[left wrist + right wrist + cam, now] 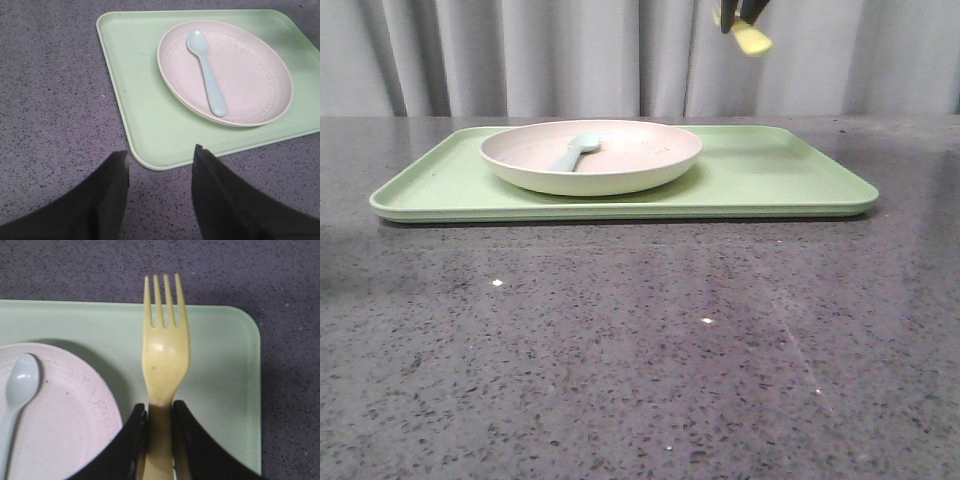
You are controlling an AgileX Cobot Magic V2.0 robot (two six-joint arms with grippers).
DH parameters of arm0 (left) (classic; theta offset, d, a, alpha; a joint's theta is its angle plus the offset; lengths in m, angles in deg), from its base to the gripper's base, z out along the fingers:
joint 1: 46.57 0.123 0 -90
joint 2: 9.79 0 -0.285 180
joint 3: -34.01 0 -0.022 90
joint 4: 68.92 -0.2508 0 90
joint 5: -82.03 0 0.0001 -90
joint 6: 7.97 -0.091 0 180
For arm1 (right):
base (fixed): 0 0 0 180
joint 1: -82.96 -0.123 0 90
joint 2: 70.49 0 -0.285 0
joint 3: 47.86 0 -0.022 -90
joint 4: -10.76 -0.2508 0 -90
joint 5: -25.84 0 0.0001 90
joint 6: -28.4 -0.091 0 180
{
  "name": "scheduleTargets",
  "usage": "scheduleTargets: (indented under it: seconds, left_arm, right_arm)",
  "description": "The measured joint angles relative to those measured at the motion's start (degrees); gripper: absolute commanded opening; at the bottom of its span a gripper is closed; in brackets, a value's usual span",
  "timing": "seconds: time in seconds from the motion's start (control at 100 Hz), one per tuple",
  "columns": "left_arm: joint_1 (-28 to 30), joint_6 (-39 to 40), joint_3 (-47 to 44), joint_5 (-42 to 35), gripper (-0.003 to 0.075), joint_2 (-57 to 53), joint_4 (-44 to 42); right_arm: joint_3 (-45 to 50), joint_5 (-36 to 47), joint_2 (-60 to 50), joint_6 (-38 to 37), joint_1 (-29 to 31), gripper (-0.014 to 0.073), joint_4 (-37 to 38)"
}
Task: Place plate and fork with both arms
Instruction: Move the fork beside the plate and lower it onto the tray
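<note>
The pink plate (610,150) with a cream rim sits on the left half of the light-green tray (790,175); it also shows in the left wrist view (250,75) and the right wrist view (65,425). My right gripper (159,410) is shut on the yellow fork (164,355) by its handle, tines pointing away, high above the tray's right part; in the front view the fork (752,40) shows at the top edge. My left gripper (160,155) is open and empty above the table, just off a tray corner. It is out of the front view.
A pale blue spoon (207,75) lies in the plate. The tray rests on a dark speckled table (620,350). Grey curtains hang behind. The tray's right half (220,370) is bare.
</note>
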Motion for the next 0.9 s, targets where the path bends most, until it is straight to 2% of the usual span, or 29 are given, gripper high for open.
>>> scheduleTargets:
  seconds: [0.34, 0.57, 0.64, 0.76, 0.81, 0.9]
  left_arm:
    - [0.0, 0.0, 0.0, 0.0, 0.0303, 0.0, 0.0]
    - [0.0, 0.0, 0.0, 0.0, 0.0303, 0.0, 0.0]
    - [0.0, 0.0, 0.0, 0.0, 0.0303, 0.0, 0.0]
    - [0.0, 0.0, 0.0, 0.0, 0.0303, 0.0, 0.1]
    - [0.0, 0.0, 0.0, 0.0, 0.0303, 0.0, 0.1]
    - [0.0, 0.0, 0.0, 0.0, 0.0303, 0.0, 0.1]
  right_arm:
    - [9.27, 0.0, 0.51, 0.17, 1.19, -0.0049, -0.22]
    - [10.45, 0.23, 2.77, 0.41, 1.19, -0.004, -0.38]
    - [10.45, 0.23, 2.87, 0.67, 1.19, 0.0015, -0.38]
    - [10.45, 0.36, 2.9, 0.87, 1.19, 0.0237, -0.38]
    - [10.45, 0.36, 2.9, 0.87, 1.19, 0.0304, -0.38]
    - [10.45, 0.45, 2.9, 0.87, 1.19, 0.0328, -0.38]
